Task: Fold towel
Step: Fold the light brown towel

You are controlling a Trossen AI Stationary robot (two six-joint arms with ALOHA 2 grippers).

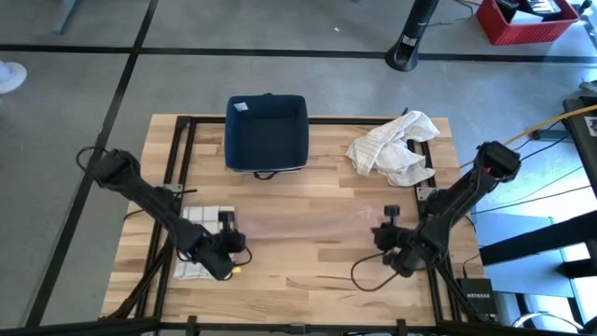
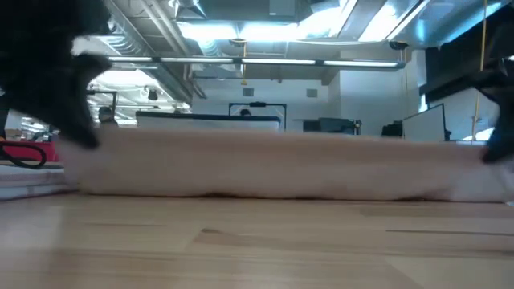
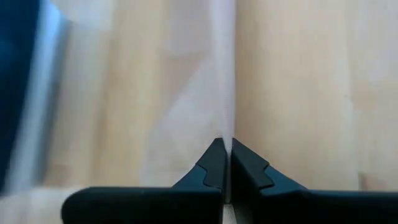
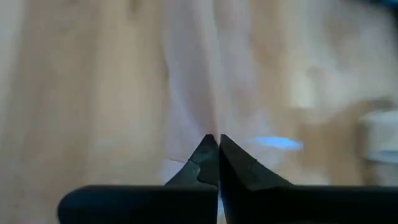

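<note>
Left gripper (image 1: 227, 250), lower left of the high view, is clamped tight on one end of the towel (image 1: 308, 227); the left wrist view shows both fingers (image 3: 214, 165) pressed together with a thin edge of cloth running out from between them. Right gripper (image 1: 385, 239), lower right of the same view, is likewise closed on the opposite end, cloth pinched between its fingers (image 4: 206, 158).

The towel is a pale strip stretched between the two grippers across the lower centre of the table (image 1: 308, 294). In the low view it reads as a taut band (image 2: 281, 164) spanning the frame just above the boards. Judgement: holding both ends keeps the cloth flat and straight so a fold line can be laid cleanly.

Surroundings: a dark blue bin (image 1: 267, 133) at upper centre; a crumpled heap of white cloth (image 1: 394, 147) at upper right; a folded stack (image 1: 207, 219) just beside the left gripper. A loose black cable (image 1: 368, 280) loops beside the right arm. The stack sits closest to the working path; bin and heap are well apart.
</note>
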